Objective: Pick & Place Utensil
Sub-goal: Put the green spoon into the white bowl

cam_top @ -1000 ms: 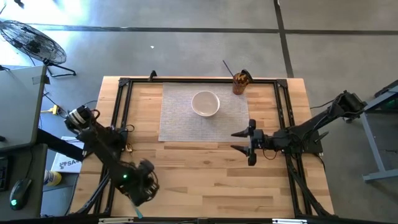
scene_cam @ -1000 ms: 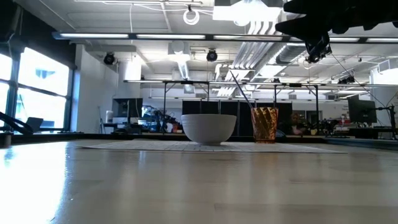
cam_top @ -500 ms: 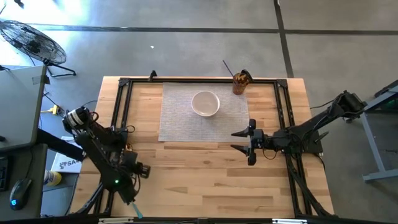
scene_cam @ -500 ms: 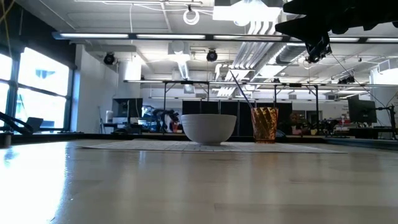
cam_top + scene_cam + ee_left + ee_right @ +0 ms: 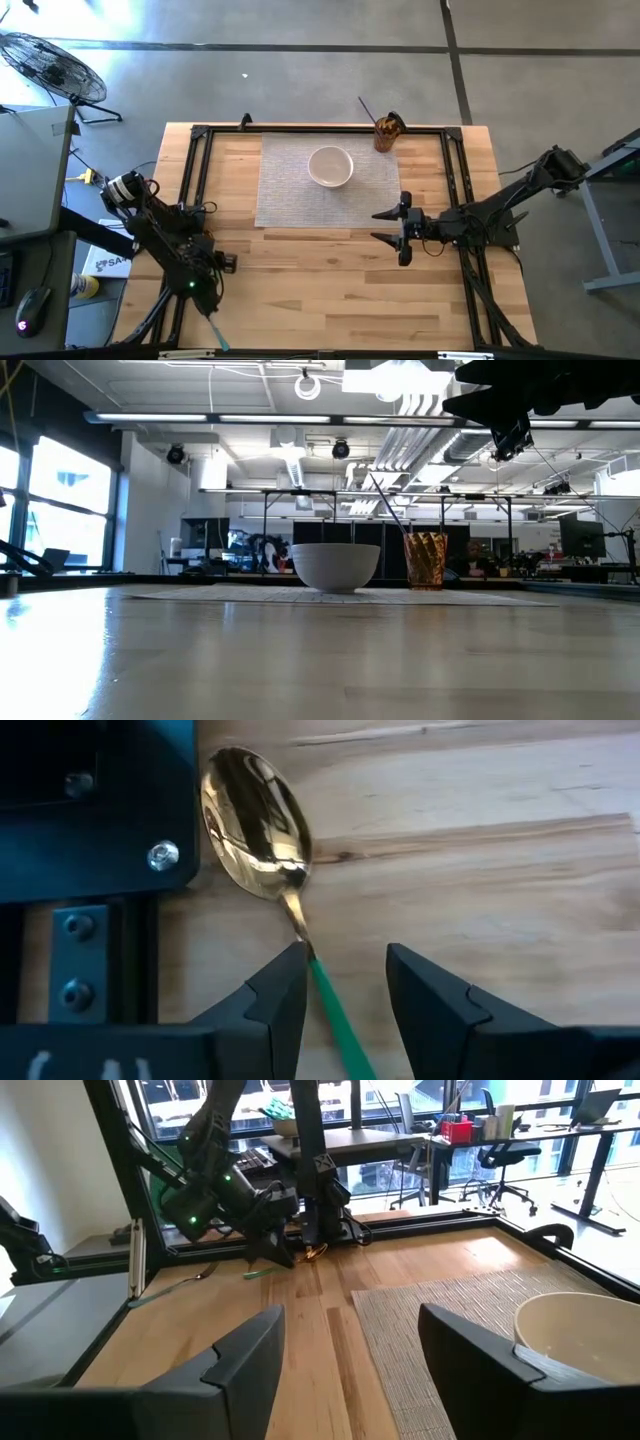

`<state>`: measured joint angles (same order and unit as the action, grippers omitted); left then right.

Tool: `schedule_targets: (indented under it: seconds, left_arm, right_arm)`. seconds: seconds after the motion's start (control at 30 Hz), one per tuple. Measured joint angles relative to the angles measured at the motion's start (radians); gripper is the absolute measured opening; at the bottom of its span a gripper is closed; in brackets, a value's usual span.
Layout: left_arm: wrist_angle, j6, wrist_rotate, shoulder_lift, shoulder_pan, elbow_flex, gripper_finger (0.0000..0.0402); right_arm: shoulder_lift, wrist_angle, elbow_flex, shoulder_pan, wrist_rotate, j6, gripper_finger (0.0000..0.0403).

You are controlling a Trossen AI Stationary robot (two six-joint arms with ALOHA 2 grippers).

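Observation:
A spoon with a gold bowl (image 5: 255,830) and a green handle (image 5: 335,1015) lies flat on the wooden table beside the black frame rail, at the near left. In the high view my left arm hides it; the teal handle end (image 5: 218,337) showing past the arm is another utensil's. My left gripper (image 5: 345,960) is open above the spoon, a finger on either side of the handle's upper end. My right gripper (image 5: 383,226) is open and empty, held above the table right of the placemat. It also shows at the top of the low view (image 5: 510,430).
A white bowl (image 5: 330,166) stands on a grey woven placemat (image 5: 300,200) at the table's far middle. An amber cup (image 5: 387,132) holding a dark stick stands at the mat's far right corner. A black frame (image 5: 195,180) runs along the table's edges.
My left gripper has moved toward the table's left edge and a little toward its far edge, coming over the spoon near the frame rail. The other utensil's teal handle end has stayed where it was.

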<state>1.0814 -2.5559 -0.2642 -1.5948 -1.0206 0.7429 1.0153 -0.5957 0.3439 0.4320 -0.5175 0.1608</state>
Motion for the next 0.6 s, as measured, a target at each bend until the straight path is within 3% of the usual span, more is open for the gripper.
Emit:
schedule_targets:
  seconds: [0.47,0.6]
  left_arm:
    - [-0.047,-0.012,0.011,0.002,0.0,-0.038,0.0135]
    - [-0.055,-0.008,0.007,0.002,0.0,-0.038,0.0118]
  right_arm:
    - [0.0,0.001,0.0,0.0,0.0,0.0,0.0224]
    - [0.0,0.001,0.001,0.0,0.0,0.0,0.0224]
